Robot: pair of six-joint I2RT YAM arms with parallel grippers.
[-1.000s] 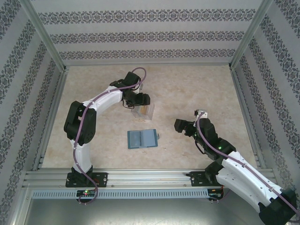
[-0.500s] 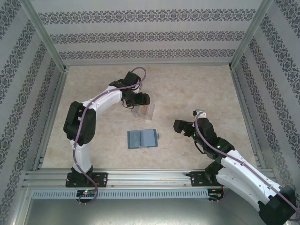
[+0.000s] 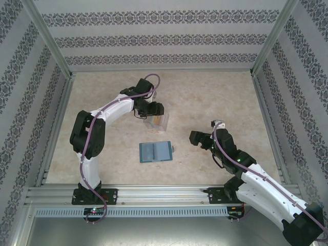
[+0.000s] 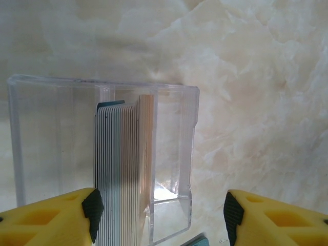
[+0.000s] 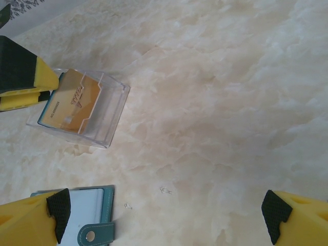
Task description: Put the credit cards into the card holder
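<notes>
A: Quick, counts first?

B: Two arms, two grippers, one clear case, one stack of credit cards, one card holder. All on one marbled cream table [image 3: 220, 97].

A: Go from the left. Left gripper?

B: Left gripper [image 4: 160, 216] hangs over the clear case [image 4: 174, 154], on the far side of the card holder [image 3: 155, 151]. Its two yellow fingers [image 4: 48, 218] are apart. One black pad sits at the stack's edge and the other stands clear of the case wall. It's clamped on nothing I can see.

A: Cards?

B: The credit cards [image 4: 123, 174] stand on edge in one tight stack inside the case. They're packed too thin to count singly. From the right wrist the front one is orange-tan. The case is just beyond the card holder, not touching it.

A: Holder itself?

B: One teal wallet, lying open and flat, with two grey-blue panels showing from above. One strap with one snap sticks out on its right side. The right wrist shows a pale panel inside it, card or pocket I can't tell.

A: Right gripper?

B: Right gripper [image 5: 165, 215] is right of the card holder, near it but apart. Its jaws are spread wide, with bare table between the two pads, and it holds nothing.
</notes>
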